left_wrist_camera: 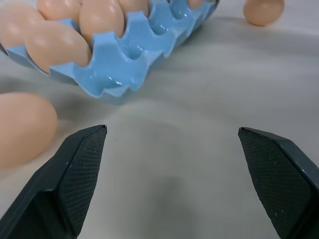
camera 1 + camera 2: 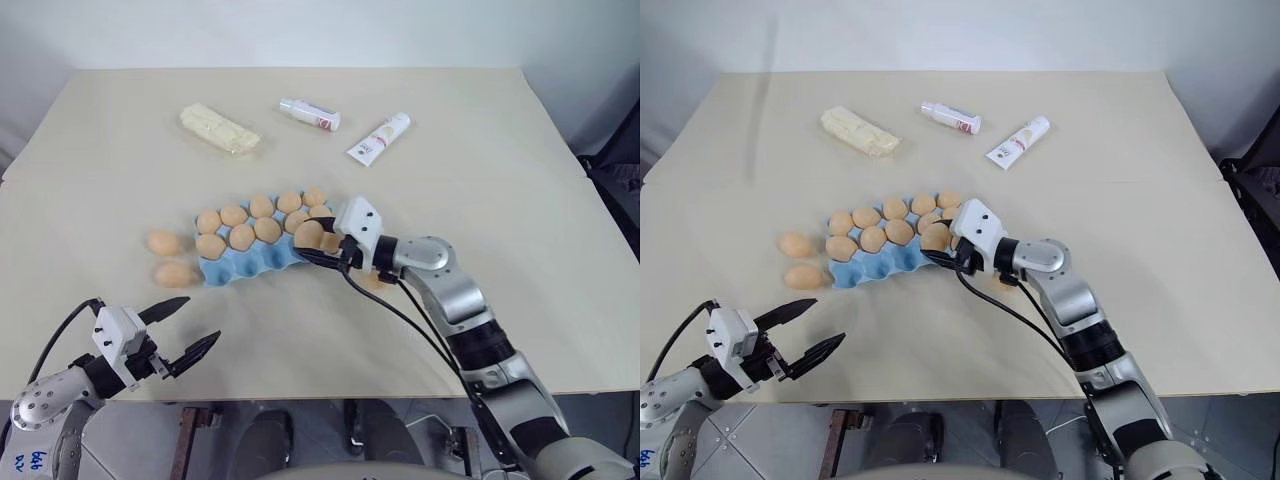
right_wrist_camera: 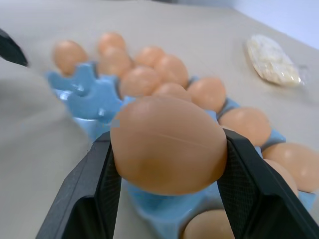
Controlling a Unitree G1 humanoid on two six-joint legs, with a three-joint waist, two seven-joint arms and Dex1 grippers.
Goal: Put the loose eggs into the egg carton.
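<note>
The right tool grips an egg over the right end of the blue carton, whose cups are mostly full. The left tool gapes wide above the worktop. Two eggs lie left of the carton.

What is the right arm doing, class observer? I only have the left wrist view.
Observer: The right gripper has its jaws shut on an egg over the egg carton's right end.
Operator: How many eggs lie to the carton's left?
Observer: Two: the farther loose egg and the nearer loose egg.
Operator: Anything beyond the carton?
Observer: A pale-yellow wrapped block and two tubes.
</note>
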